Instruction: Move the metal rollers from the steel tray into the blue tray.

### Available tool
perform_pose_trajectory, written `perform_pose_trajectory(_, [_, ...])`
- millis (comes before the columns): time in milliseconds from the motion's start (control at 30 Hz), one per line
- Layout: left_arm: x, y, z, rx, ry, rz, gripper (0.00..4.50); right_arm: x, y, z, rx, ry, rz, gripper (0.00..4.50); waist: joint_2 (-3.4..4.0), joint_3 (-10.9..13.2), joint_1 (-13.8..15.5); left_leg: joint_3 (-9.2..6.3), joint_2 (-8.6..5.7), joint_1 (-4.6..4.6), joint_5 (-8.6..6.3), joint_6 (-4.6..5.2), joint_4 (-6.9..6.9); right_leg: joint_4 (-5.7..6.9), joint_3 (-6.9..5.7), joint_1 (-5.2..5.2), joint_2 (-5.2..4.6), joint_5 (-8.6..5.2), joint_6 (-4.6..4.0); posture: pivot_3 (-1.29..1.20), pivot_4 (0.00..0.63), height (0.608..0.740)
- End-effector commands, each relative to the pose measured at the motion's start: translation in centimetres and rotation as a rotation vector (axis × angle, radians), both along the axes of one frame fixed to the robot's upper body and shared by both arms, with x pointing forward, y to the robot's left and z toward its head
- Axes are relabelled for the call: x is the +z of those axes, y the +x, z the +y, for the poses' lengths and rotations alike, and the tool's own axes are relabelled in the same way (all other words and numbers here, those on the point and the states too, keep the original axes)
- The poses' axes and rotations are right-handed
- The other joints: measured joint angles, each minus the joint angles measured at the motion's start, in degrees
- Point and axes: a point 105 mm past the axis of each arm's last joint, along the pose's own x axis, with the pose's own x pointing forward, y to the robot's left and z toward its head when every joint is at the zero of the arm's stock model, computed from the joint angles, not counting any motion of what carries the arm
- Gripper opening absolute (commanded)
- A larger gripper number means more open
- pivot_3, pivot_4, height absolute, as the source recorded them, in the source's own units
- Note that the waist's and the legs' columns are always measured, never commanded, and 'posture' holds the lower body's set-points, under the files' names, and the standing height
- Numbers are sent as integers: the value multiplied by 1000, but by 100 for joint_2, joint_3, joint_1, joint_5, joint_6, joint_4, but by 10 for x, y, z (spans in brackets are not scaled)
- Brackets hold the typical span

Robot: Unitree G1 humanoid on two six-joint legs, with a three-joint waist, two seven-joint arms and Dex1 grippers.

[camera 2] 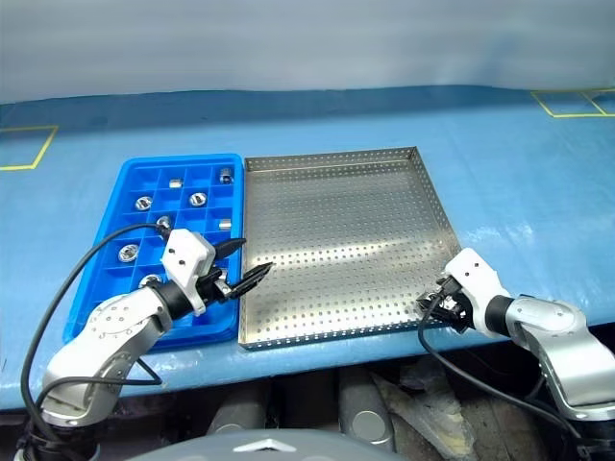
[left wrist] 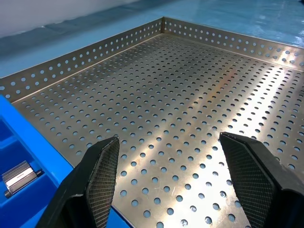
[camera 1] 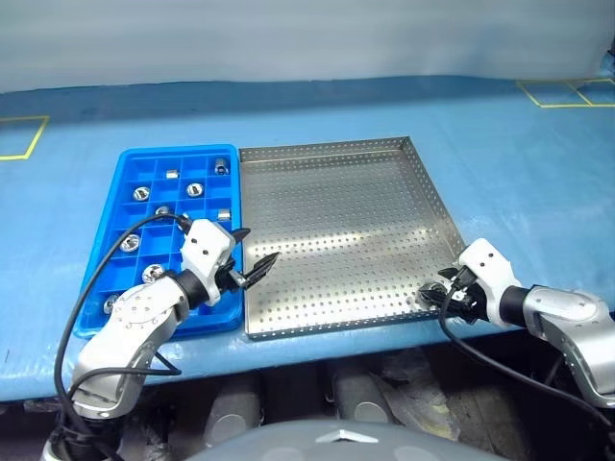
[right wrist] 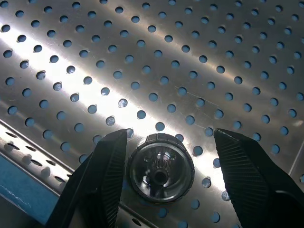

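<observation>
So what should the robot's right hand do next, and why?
Probably close the right gripper on the metal roller. Its two fingers stand open on either side of that roller, which sits on the steel tray near the front right corner. Other rollers already lie in the blue tray, so this one likely goes there next.

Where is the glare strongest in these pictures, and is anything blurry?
In the right wrist view, a bright streak of glare crosses the steel tray floor diagonally, and the metal roller between the right gripper fingers mirrors the light. In the left wrist view, a softer sheen runs across the tray and the near fingers look slightly soft. The left eye view is evenly lit.
</observation>
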Motion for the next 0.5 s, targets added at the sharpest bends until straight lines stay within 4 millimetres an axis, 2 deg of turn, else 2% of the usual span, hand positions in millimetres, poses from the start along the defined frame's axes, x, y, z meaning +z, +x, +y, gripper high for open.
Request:
perform_pose_trajectory(33, [11,0,2,4,-1,-50,3683,-18,-9,-3,-12,-9,76,3087,-3,-3,27,0,0,0,-1,1,0,0,0,0,0,0,0,-194,150,740])
perform_pose_trajectory(167, [11,0,2,8,1,-53,3683,-18,-8,-9,-20,-31,81,3087,-5,-4,74,1,0,-1,-5,6,0,-3,-1,1,-2,0,-2,-192,150,740])
perform_pose_trajectory(267, [11,0,3,10,2,-54,3683,-17,-6,-16,-22,-75,77,2473,-4,-5,119,2,-1,-2,-7,10,0,-6,0,2,-5,4,-9,-190,150,740])
perform_pose_trajectory(333, [11,0,3,11,2,-56,3683,-14,-4,-19,-11,-102,70,1843,-4,-5,131,4,-4,-3,-8,13,0,-8,0,2,-9,7,-14,-190,150,740])
perform_pose_trajectory(367, [11,0,3,11,2,-56,3683,-12,-4,-20,-6,-111,67,1706,-4,-5,132,5,-4,-4,-9,14,0,-9,0,2,-9,8,-14,-190,150,740])
perform_pose_trajectory(500, [11,0,3,12,1,-59,3683,-5,-2,-25,35,-164,61,1710,-2,-5,130,8,-6,-6,-12,19,2,-13,1,2,-11,8,-13,-189,150,740])
